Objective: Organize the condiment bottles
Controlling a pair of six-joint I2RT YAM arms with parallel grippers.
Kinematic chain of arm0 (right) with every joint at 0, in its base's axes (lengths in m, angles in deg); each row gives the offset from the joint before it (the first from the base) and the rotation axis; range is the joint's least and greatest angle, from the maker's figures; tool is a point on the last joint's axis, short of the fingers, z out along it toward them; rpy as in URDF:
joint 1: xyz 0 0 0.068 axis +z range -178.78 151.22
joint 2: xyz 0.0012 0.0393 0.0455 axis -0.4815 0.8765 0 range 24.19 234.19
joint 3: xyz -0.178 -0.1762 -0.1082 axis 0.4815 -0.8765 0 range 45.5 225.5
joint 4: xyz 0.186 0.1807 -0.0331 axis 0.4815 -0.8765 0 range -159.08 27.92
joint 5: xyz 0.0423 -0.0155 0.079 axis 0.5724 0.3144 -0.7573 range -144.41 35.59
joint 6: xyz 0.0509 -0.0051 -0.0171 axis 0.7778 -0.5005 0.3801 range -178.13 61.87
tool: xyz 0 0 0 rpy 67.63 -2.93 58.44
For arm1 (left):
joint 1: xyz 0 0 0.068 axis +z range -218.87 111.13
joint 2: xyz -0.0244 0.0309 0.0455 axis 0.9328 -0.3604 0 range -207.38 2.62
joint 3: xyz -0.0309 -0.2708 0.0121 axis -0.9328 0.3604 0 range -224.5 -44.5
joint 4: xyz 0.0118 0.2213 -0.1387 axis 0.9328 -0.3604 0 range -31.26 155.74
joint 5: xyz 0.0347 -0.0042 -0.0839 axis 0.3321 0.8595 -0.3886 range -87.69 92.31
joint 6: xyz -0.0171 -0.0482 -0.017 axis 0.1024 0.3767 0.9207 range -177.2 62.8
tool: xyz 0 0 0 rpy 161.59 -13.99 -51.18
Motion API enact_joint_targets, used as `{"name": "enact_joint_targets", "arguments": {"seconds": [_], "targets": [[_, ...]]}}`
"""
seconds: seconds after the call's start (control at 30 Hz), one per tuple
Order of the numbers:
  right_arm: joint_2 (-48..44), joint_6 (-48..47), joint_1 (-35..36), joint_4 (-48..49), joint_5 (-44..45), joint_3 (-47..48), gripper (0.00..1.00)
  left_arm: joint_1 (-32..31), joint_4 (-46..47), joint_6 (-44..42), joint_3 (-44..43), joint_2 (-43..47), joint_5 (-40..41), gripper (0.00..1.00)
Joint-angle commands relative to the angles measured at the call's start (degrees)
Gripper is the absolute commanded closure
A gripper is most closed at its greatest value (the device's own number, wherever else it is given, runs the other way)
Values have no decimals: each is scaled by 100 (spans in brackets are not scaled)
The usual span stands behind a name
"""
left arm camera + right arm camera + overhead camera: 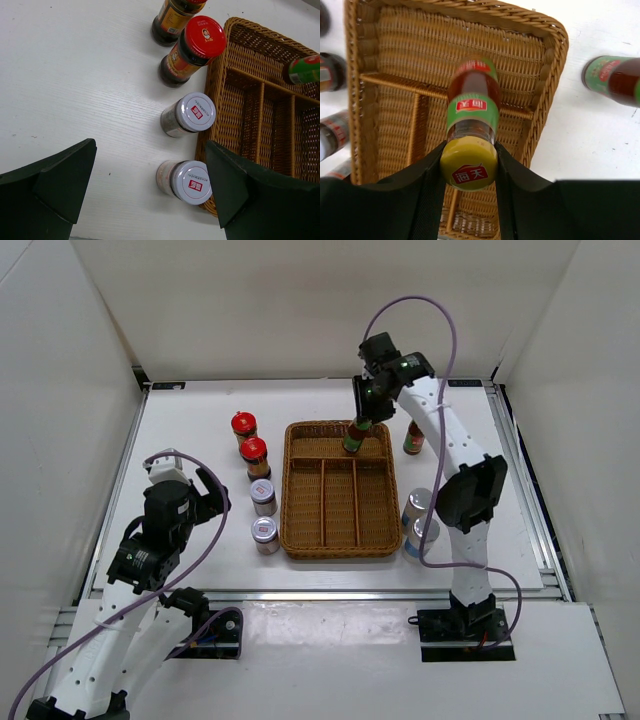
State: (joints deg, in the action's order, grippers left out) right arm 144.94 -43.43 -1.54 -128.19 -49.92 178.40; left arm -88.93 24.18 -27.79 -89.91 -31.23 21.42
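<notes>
Tray [338,552] mid-table: four jars [263,496] just left, two jars [419,520] just right, one bottle [413,438] off its far right corner, second bottle [354,438] over its far compartment.

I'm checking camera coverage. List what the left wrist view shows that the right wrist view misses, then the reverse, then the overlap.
Left wrist only: the open left pincer, a round red jar cap, two round silver jar lids. Right wrist only: the right pincer shut on the slim yellow-capped dark bottle, plus a second green-labelled bottle outside the brown wicker divided tray. Both: that tray and the held bottle.
</notes>
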Motion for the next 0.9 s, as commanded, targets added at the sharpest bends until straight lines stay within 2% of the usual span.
{"name": "enact_joint_targets", "arguments": {"seconds": [0.0,0.13,0.33,0.37,0.4,0.5,0.63,0.7,0.77,0.87], "targets": [[-131,7,158,731,718,-132,100,-25,78,-76,-38,45,13,0],[19,7,290,792,1360,-203,100,-25,78,-76,-38,45,13,0],[247,7,395,792,1467,-317,100,-25,78,-76,-38,45,13,0],[247,7,396,792,1467,-317,94,-25,78,-76,-38,45,13,0],[247,7,396,792,1467,-317,69,-25,78,-76,-38,45,13,0],[247,7,396,740,1467,-370,63,-25,78,-76,-38,45,13,0],[-68,7,396,740,1642,-370,24,-25,78,-76,-38,45,13,0],[-200,7,396,740,1721,-370,16,-25,78,-76,-38,45,13,0],[-385,-54,396,740,1774,-423,1,-25,78,-76,-38,45,13,0],[-631,-55,281,678,2028,-230,1,-25,78,-76,-38,45,-39,0]]}}
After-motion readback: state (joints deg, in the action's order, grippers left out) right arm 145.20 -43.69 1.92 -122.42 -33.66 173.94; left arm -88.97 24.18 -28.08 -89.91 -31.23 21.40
